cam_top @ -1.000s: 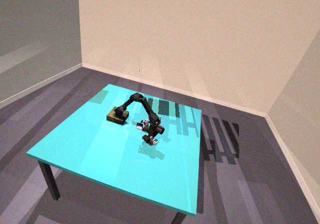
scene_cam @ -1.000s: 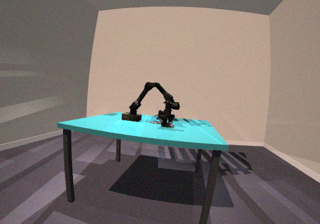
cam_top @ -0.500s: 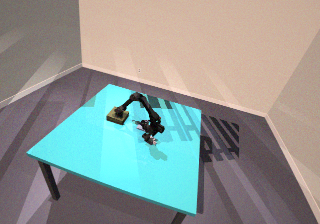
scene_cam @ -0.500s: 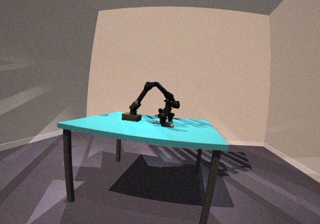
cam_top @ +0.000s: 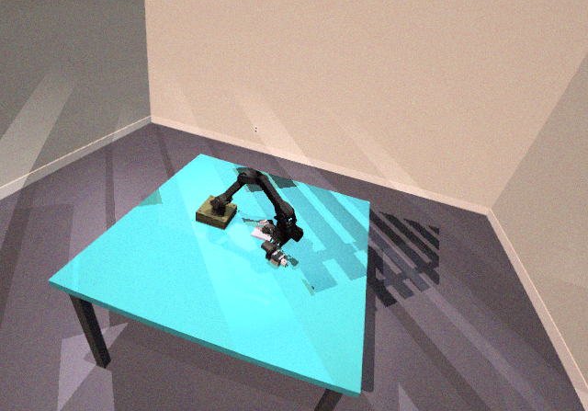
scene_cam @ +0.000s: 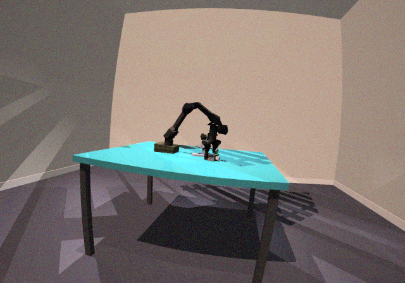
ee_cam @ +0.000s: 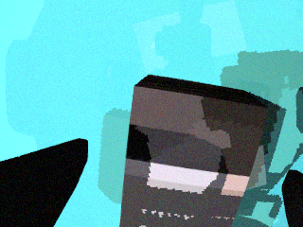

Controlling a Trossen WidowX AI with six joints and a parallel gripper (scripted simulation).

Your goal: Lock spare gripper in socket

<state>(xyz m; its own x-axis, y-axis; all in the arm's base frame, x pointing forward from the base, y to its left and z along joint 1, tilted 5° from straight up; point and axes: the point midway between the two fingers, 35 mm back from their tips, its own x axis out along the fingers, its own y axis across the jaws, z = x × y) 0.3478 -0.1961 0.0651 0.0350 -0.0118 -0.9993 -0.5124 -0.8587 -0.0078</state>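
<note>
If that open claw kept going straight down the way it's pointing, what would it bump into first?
Most likely the dark boxy block right below: the gripper points down at it, with one open finger on each side. Behind it lies the turquoise table. The gap is unclear.

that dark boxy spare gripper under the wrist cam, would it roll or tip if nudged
The spare gripper probably would not roll: its body looks blocky with flat faces. It looks rigid, so a nudge would likely slide it across the smooth table. The open gripper straddles it with its fingers apart from its sides, so nothing steadies it.
</note>
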